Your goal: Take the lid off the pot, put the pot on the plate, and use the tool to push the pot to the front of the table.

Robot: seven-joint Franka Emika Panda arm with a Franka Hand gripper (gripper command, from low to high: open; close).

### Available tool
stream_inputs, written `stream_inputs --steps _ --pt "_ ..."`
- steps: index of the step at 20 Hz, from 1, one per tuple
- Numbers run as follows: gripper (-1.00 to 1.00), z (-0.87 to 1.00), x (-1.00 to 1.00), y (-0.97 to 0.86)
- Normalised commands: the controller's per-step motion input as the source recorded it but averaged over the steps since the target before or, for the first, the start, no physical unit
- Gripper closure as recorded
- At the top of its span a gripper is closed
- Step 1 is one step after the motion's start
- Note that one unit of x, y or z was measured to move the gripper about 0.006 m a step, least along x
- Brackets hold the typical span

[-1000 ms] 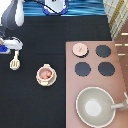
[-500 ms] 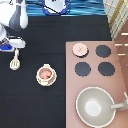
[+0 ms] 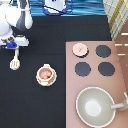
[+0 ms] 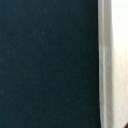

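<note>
The pot (image 3: 46,75) sits uncovered on the plate (image 3: 39,81) on the black surface (image 3: 45,107), reddish-brown interior showing. The lid (image 3: 79,49) rests on the stove (image 3: 95,80). The end effector (image 3: 13,46) hovers at the exterior view's left, just above the spatula (image 3: 15,62); its grip state cannot be told.

A pinkish-brown stove panel (image 3: 95,85) carries three bare black round burners (image 3: 103,50). A large grey-beige sink basin is set in the panel, below the burners.

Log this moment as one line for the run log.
hand: upper left, above tool | lid: off, on stove | pot: on plate | sink: lower right
</note>
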Motion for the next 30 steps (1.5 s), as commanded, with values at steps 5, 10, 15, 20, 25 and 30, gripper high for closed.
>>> stream_inputs --steps 5,10,15,20,25,30 --pt "-1.00 -0.23 0.06 -0.08" --pt "-1.00 -0.11 0.11 0.00" --pt "1.00 -0.15 0.08 -0.06" --pt "1.00 -0.14 0.08 -0.25" --pt "1.00 -0.16 0.12 -0.31" --pt "1.00 -0.17 0.12 -0.26"
